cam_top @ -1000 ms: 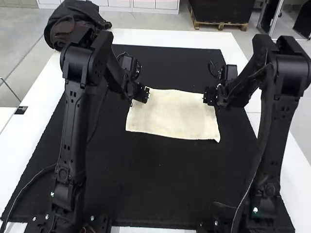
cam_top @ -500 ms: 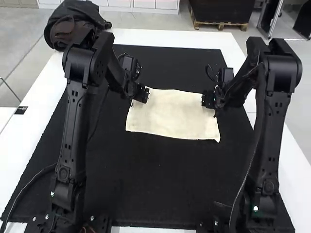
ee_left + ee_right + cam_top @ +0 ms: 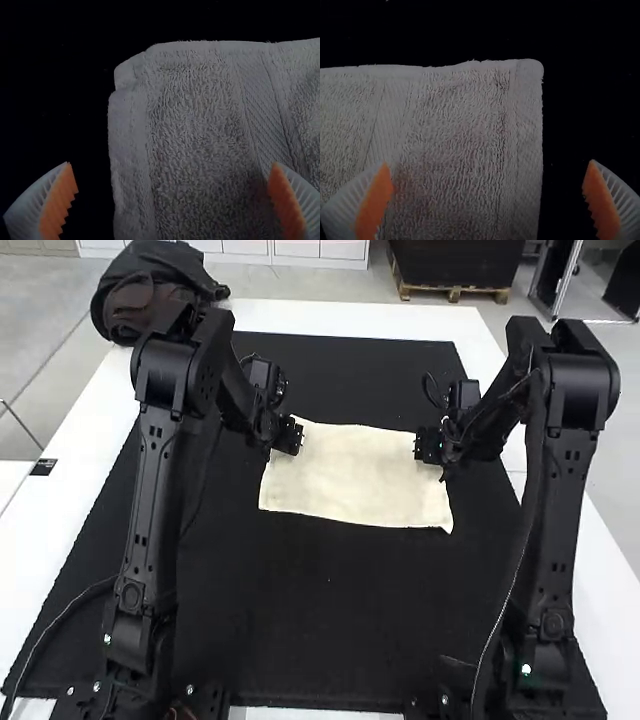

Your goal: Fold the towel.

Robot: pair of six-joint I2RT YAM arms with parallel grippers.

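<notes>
Nearest stand the bases of the left arm (image 3: 150, 510) and the right arm (image 3: 565, 510), at the close end of a black, matte mat (image 3: 300, 620). Past a bare stretch of it, the towel (image 3: 355, 480) lies spread flat between the two arms, a cream oblong, wider than it is deep. Its near edge sags a little, and its near right corner ends in a small point.

The cloth is looped terry, with a smooth woven band (image 3: 260, 110) inside the side edge and a firmer stitched hem. It should be light, soft and floppy, with nothing to break; the loops ought to give good grip, though a shallow pinch might slip off or catch only one layer. I cannot tell how many layers there are. The best hold looks to be the hemmed far corners, both taken together.

At those corners are the left gripper (image 3: 171, 165) and the right gripper (image 3: 488, 164), each with its ribbed white fingers and orange pads (image 3: 375, 205) set wide, nothing pinched. Each has one finger over the towel and the other over the mat.

Beyond, the mat runs on to the smooth white table (image 3: 340, 315).
</notes>
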